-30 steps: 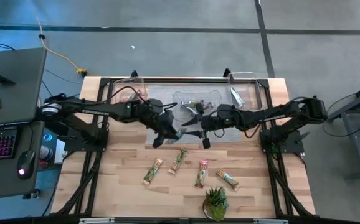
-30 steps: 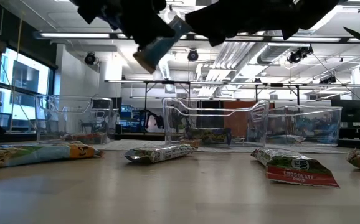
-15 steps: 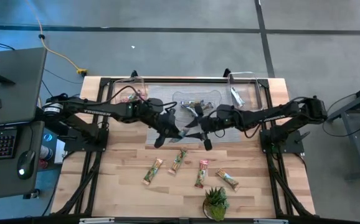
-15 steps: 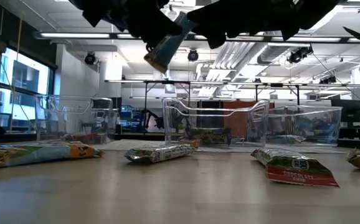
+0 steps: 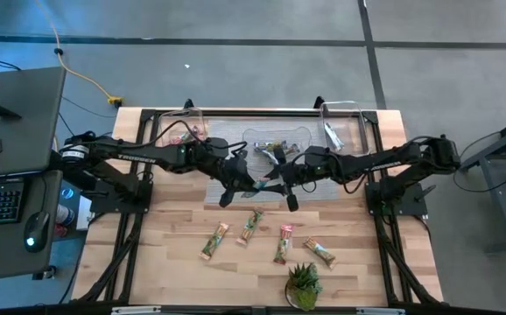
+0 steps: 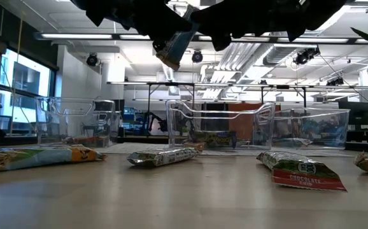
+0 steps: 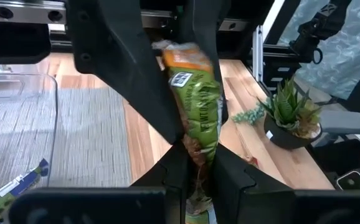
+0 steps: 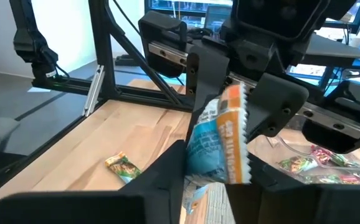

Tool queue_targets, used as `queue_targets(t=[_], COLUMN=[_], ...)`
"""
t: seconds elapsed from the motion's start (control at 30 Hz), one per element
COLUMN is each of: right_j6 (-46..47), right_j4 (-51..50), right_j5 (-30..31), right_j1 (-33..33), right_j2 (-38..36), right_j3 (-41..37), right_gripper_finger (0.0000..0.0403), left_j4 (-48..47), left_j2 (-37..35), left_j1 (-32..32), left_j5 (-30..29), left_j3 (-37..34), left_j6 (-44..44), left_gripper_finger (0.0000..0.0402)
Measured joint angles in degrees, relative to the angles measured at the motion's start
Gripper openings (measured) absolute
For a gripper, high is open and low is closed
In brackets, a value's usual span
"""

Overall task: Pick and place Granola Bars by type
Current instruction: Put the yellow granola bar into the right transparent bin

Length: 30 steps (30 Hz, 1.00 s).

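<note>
One granola bar [image 5: 257, 186] hangs in the air between my two grippers, above the grey mat's near edge. It looks green with an orange end in the left wrist view [image 7: 195, 99] and blue with orange in the right wrist view [image 8: 220, 140]. My left gripper [image 5: 241, 182] is shut on one end, and my right gripper [image 5: 273, 185] is still closing on the other. Several more bars [image 5: 251, 225] lie flat on the wooden table nearer the near edge. Other bars lie inside the clear bins [image 5: 275, 140]. My left gripper pinches the bar's green end [image 7: 197, 163] between its two fingers, coming from the table's left and lying along the bar. The bar is lifted clear of the table. My right gripper has the opposite, blue-and-orange end [image 8: 210, 163] between its fingers, coming from the table's right. The bar spans the gap between both grippers.
Three clear bins stand along the far edge: left [image 5: 183, 127], middle [image 6: 219, 124], right [image 5: 340, 122]. A small potted plant [image 5: 303, 284] stands at the near edge. Loose bars [image 6: 165, 156] lie below the grippers. Black frame rails border the table.
My left gripper has carried the bar a little toward the table's right and up, bringing its free end in between my right gripper's fingers. My right gripper has stayed about where it was.
</note>
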Motion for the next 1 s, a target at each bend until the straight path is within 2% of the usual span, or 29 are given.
queue_targets(t=[0.23,0.43,0.67,0.87,1.0], right_j6=[-0.5,-0.5,-0.2,-0.1,-0.1], right_j4=[-0.1,-0.3,-2.7,-6.7,-9.7], right_j5=[0.0,0.2,4.1,8.8,15.5], right_j1=[0.0,0.0,0.0,-0.1,0.0], right_j2=[0.0,0.0,0.0,0.0,0.0], right_j3=[0.0,0.0,0.0,0.0,0.0], right_gripper_finger=[0.0040,0.0038,0.0033,0.0025,0.0031], left_j4=[-0.1,-0.9,-1.5,-2.4,-5.6], left_j2=[0.0,0.0,0.0,0.0,-0.1], left_j1=[0.0,0.0,0.0,-0.1,-0.1], left_j5=[-0.5,-2.8,-5.3,-15.2,-22.9], left_j3=[0.0,0.0,0.0,0.0,0.0], left_j6=[0.4,0.8,1.0,0.9,1.0], left_gripper_finger=[0.0041,0.0044,0.0097,0.0153,0.0182])
